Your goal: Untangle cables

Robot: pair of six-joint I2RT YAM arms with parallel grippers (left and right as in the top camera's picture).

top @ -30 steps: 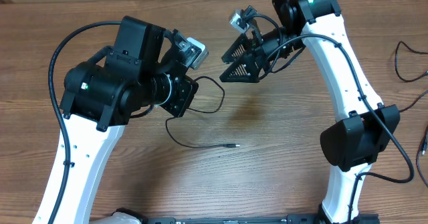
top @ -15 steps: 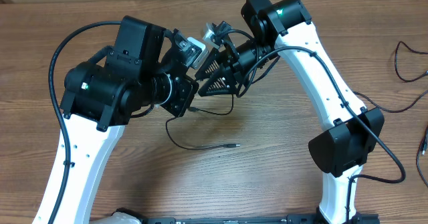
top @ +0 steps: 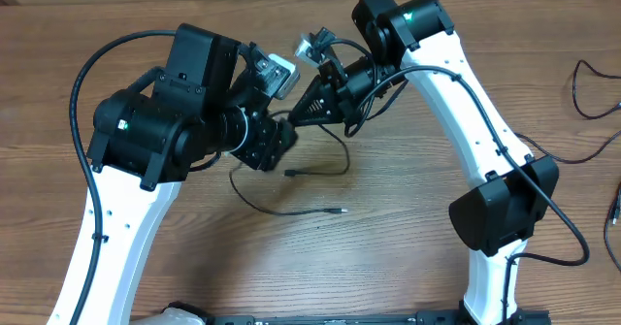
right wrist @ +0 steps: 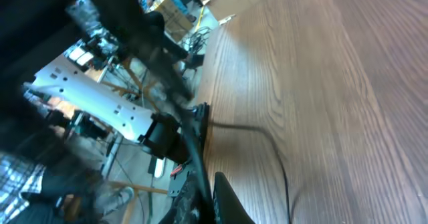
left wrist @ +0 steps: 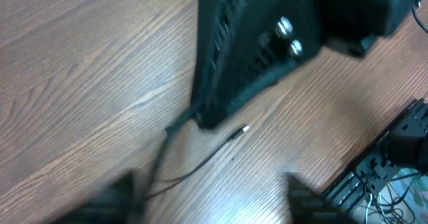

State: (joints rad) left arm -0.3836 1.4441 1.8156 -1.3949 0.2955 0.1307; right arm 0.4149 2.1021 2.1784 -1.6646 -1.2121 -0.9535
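Near frame centre, the right gripper (top: 296, 120) is clenched on a thin black cable (top: 301, 211). Its loose, silver-tipped length lies left-to-right just below. The left gripper (top: 272, 148), jaws released, hangs alongside, equally near.

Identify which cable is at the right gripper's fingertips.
The centre cable with the silver-tipped plug; the right gripper pinches it. The other cables lie at the right edge of the table.

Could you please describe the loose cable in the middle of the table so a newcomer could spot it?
Start at the wooden table, in the gap between the white left arm and right arm. A thin black cable curves there. Unlike the cords at the right edge, it lies mid-table, its silver-tipped plug pointing right.
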